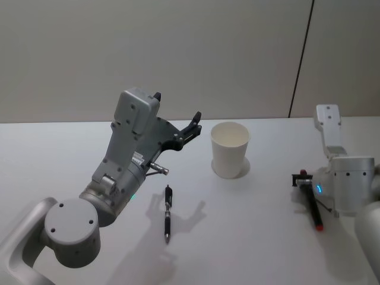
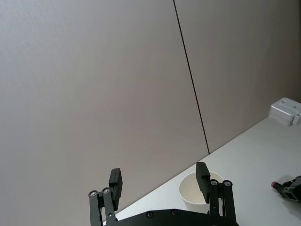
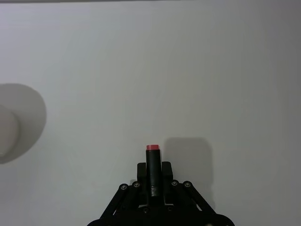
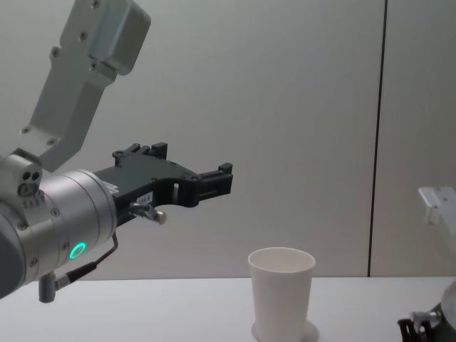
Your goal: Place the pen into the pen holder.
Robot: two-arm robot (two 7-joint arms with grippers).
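1. Pen holder (image 1: 230,155), a white paper cup, stands upright on the white surface (image 1: 255,243), between the two arms and toward the wall.
2. Left hand (image 2: 159,181) hangs in the air to the left of the cup and above rim height. Its fingers are spread wide and hold nothing.
3. A slim black pen (image 1: 168,212) lies flat on the surface below that arm, near the cup but apart from it, on its near left.
4. Right hand (image 3: 154,170) sits low, right of the cup. Its fingers are closed on a red-ended pen (image 1: 313,208), and one red end pokes out past the fingertips.
5. That pen lies well apart from the cup.
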